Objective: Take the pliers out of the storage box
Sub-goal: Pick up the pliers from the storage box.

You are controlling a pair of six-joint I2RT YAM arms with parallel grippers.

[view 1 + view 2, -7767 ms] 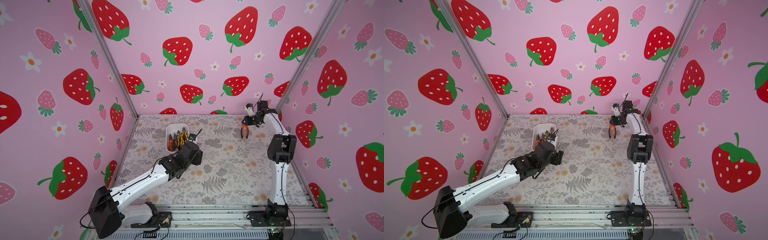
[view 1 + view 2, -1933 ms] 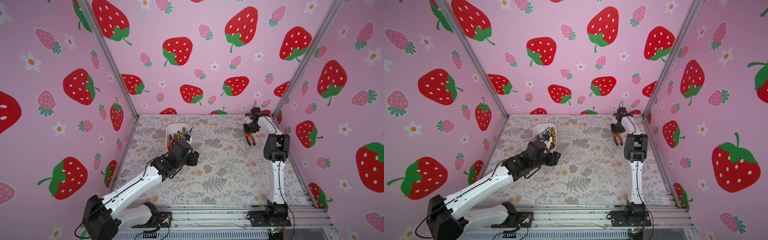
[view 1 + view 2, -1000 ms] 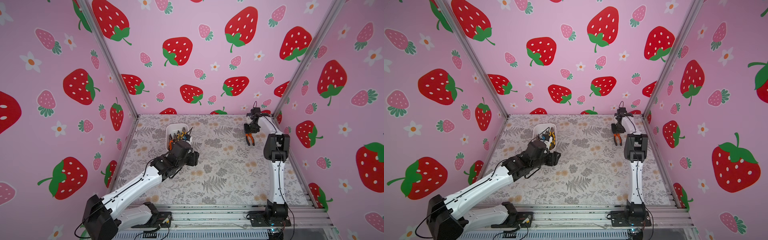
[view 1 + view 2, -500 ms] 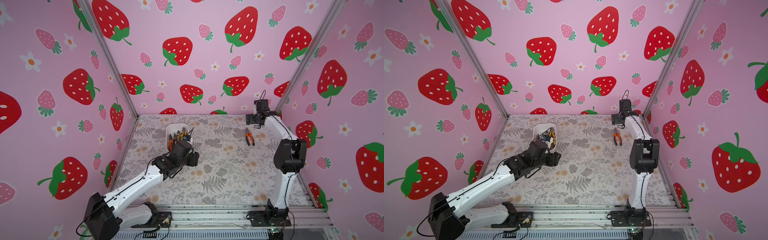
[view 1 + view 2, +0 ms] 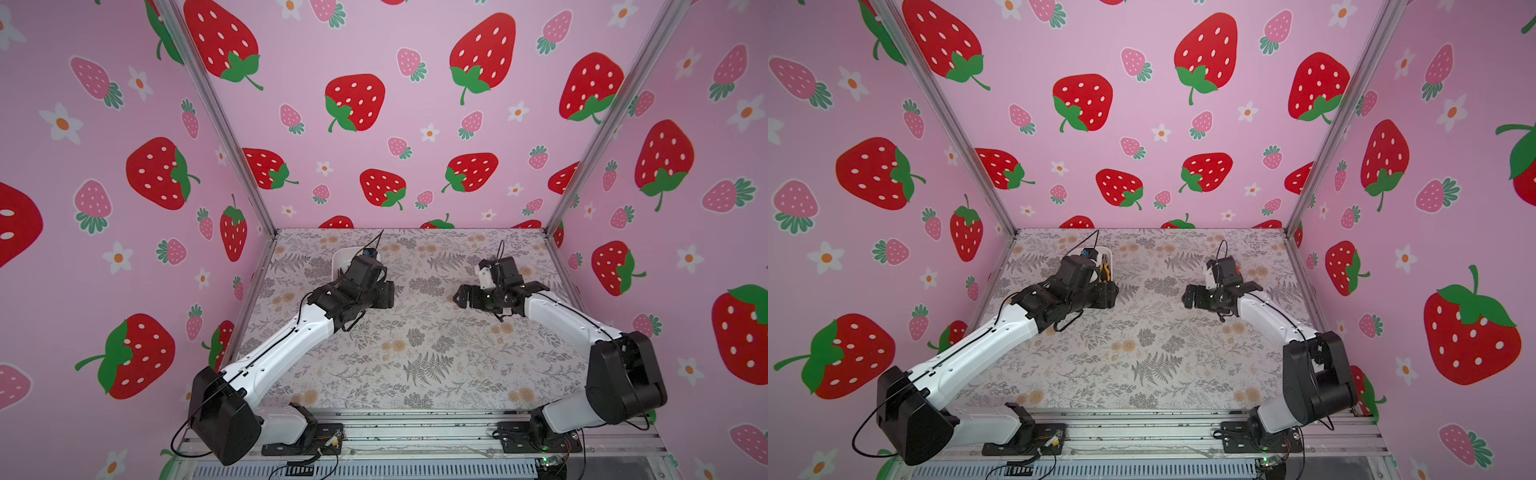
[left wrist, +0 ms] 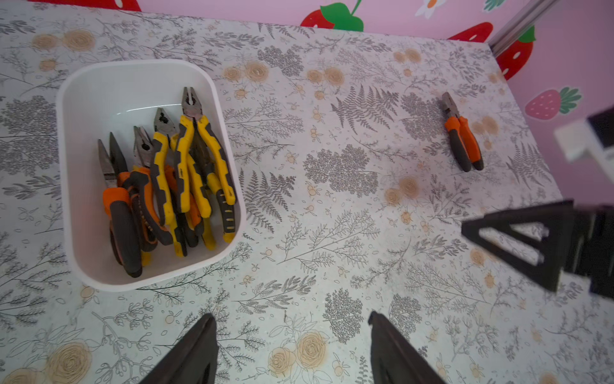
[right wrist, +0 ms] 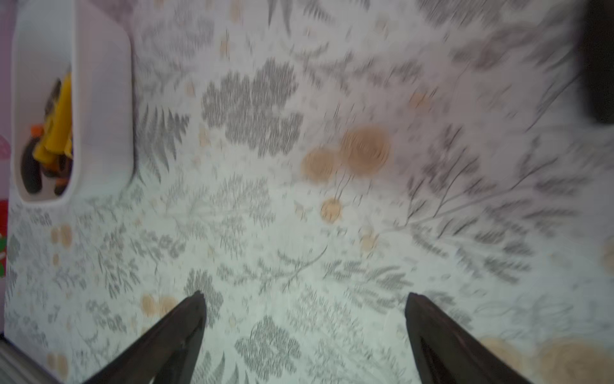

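Far left on the worktop [image 6: 332, 206] sits the box [image 6: 133, 68], and I see the pliers [image 6: 172, 186] heaped inside it. The yellow-handled pairs lie across the orange-handled ones, and all the noses point toward the same end wall. They overlap too much for me to count them with confidence. In a top view only a strip of the box's white rim [image 5: 340, 258] shows past my left wrist. In a top view one yellow pair [image 5: 1105, 270] peeks out above that wrist.

One orange pair [image 6: 463, 139] lies flat on the worktop at the far right, well apart from the box. Its handles are together and its nose points toward the far wall.

My left claw [image 6: 291, 317] hangs over bare worktop just beside the box, on its near right side. Its jaws are parted fairly wide and there is nothing between them.

My right claw [image 7: 304, 296] is spread as wide as it goes and holds nothing. It hangs over the middle of the worktop, right of centre, and points left toward the box [image 7: 99, 99]. That wrist view is smeared, so I make out only a dab of yellow and orange handles [image 7: 56, 133] inside the box. From the left wrist I also see one dark finger [image 6: 518, 242] of the right claw, clear of the orange pair.
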